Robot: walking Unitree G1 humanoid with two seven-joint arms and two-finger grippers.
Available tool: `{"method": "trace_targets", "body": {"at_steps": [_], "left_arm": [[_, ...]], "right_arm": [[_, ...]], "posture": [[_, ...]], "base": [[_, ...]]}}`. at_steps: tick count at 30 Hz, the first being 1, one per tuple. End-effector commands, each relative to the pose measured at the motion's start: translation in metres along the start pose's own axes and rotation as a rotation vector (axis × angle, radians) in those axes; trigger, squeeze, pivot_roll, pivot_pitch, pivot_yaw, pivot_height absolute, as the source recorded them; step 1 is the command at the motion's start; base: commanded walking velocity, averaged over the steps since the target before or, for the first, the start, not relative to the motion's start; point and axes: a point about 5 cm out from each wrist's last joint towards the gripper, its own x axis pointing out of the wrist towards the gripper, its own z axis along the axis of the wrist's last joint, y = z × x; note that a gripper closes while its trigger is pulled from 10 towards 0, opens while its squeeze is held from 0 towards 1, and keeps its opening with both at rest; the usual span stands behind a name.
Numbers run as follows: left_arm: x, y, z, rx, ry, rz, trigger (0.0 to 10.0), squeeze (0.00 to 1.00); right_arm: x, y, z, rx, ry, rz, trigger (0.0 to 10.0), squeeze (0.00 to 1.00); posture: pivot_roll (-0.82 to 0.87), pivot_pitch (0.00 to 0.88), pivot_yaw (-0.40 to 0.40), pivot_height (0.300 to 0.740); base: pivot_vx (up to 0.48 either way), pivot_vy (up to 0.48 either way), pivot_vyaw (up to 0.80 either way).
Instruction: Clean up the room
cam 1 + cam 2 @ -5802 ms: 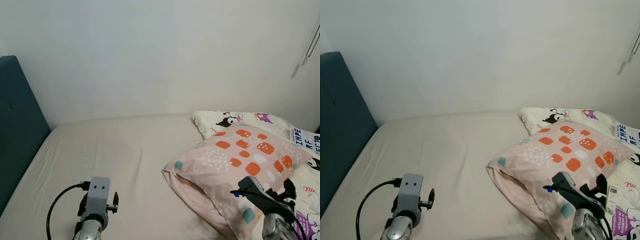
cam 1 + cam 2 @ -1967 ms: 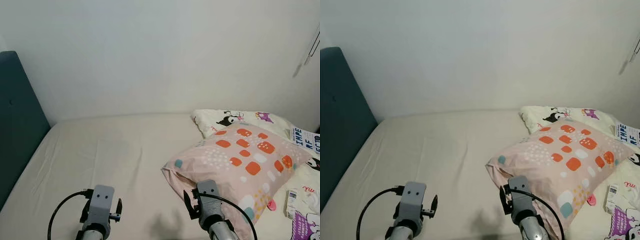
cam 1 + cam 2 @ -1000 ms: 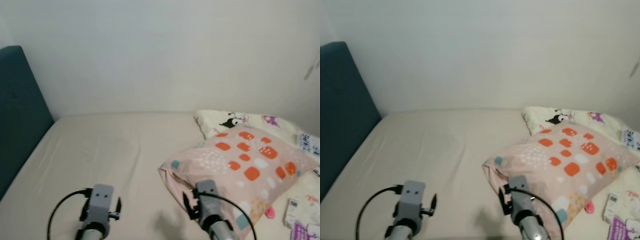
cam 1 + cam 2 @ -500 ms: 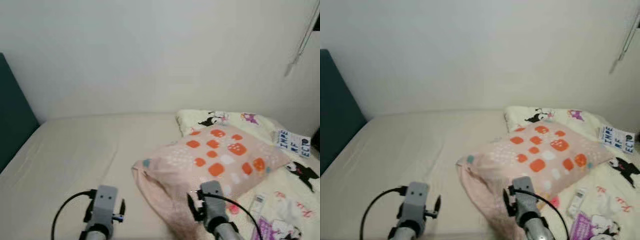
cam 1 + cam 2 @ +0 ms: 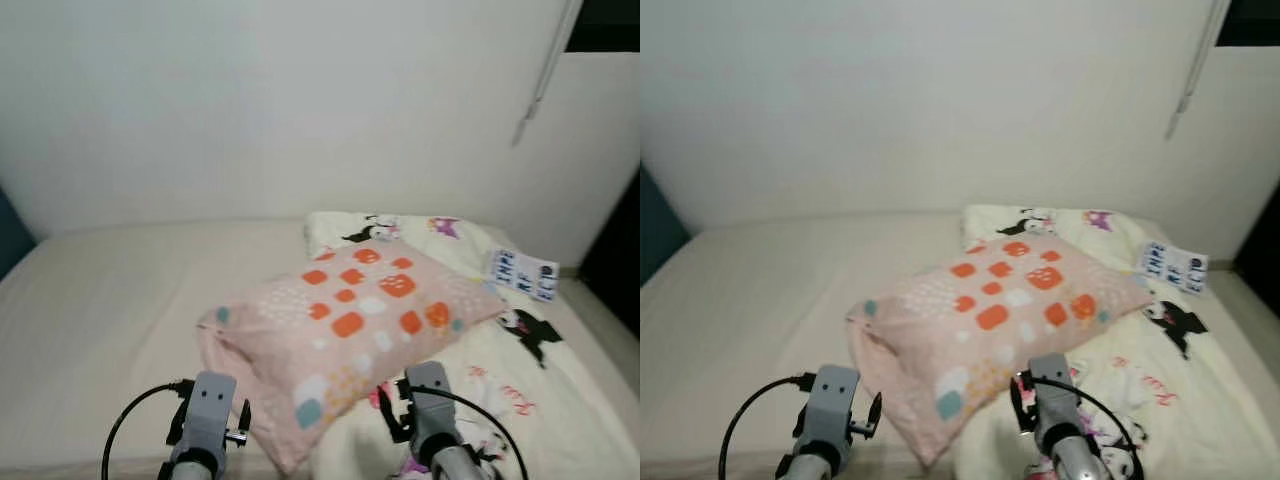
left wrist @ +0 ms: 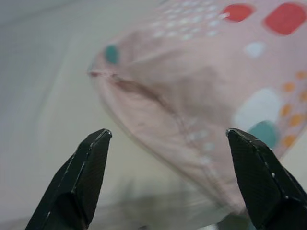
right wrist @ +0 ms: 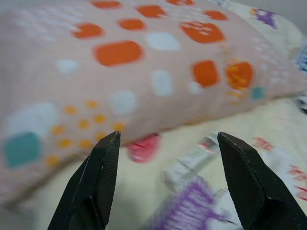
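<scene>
A big bed (image 5: 90,300) with a plain cream sheet sits against a white wall (image 5: 250,100). At about 7 o'clock the left gripper (image 6: 168,182) hangs low over the bed, its two fingers wide apart, holding nothing. In the middle lies a pink pillow (image 5: 345,320) with orange squares. At about 5 o'clock the right gripper (image 7: 165,182) is also spread apart, just beside the pillow, over a cartoon blanket (image 5: 520,350) on the right.
</scene>
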Motion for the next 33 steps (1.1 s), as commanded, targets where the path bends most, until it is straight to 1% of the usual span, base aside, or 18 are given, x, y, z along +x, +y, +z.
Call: {"method": "trace_targets", "body": {"at_steps": [1, 5, 7, 9, 13, 20, 26, 33], "left_arm": [[-0.0035, 0.002, -0.0069, 0.004, 0.033, 0.005, 10.0, 0.0], [-0.003, 0.0011, -0.0074, 0.012, 0.046, -0.009, 10.0, 0.0], [-0.0024, 0.0, -0.0091, 0.014, 0.07, -0.022, 10.0, 0.0], [-0.0019, -0.0019, -0.0108, 0.02, 0.091, -0.045, 10.0, 0.0], [-0.0017, -0.0021, -0.011, 0.013, 0.093, -0.043, 10.0, 0.0], [-0.0004, -0.0034, -0.0116, 0.011, 0.111, -0.037, 10.0, 0.0], [0.0016, -0.0033, -0.0062, 0.011, 0.083, -0.012, 10.0, 0.0], [0.001, -0.0019, -0.0039, -0.031, 0.07, -0.007, 10.0, 0.0]], "right_arm": [[-0.0003, 0.0067, -0.0008, 0.012, 0.005, 0.016, 10.0, 0.0], [-0.0005, 0.007, -0.0011, 0.013, 0.006, 0.015, 10.0, 0.0], [-0.0004, 0.007, -0.0011, 0.014, 0.007, 0.014, 10.0, 0.0], [-0.0005, 0.0072, -0.0012, 0.016, 0.007, 0.012, 10.0, 0.0], [-0.0006, 0.0072, -0.0013, 0.015, 0.008, 0.01, 10.0, 0.0], [-0.0006, 0.007, -0.0015, 0.017, 0.01, 0.006, 10.0, 0.0], [0.0003, 0.0065, -0.0003, 0.018, 0.006, 0.001, 10.0, 0.0], [0.0048, 0.0082, 0.0059, -0.015, -0.008, 0.007, 10.0, 0.0]], "posture": [[-0.01, 0.088, -0.032, 0.74], [-0.01, 0.088, -0.031, 0.74], [-0.01, 0.087, -0.029, 0.74], [-0.01, 0.087, -0.027, 0.74], [-0.01, 0.088, -0.026, 0.74], [-0.01, 0.093, -0.023, 0.74], [-0.01, 0.099, -0.022, 0.74], [-0.01, 0.102, -0.022, 0.74]], "base": [[0.0, -0.454, 0.0], [0.0, -0.446, 0.0], [0.0, 0.0, 0.0], [0.0, 0.472, 0.0], [0.0, 0.469, 0.0], [0.0, 0.0, 0.0], [0.0, 0.0, 0.0], [0.0, 0.0, 0.0]]}}
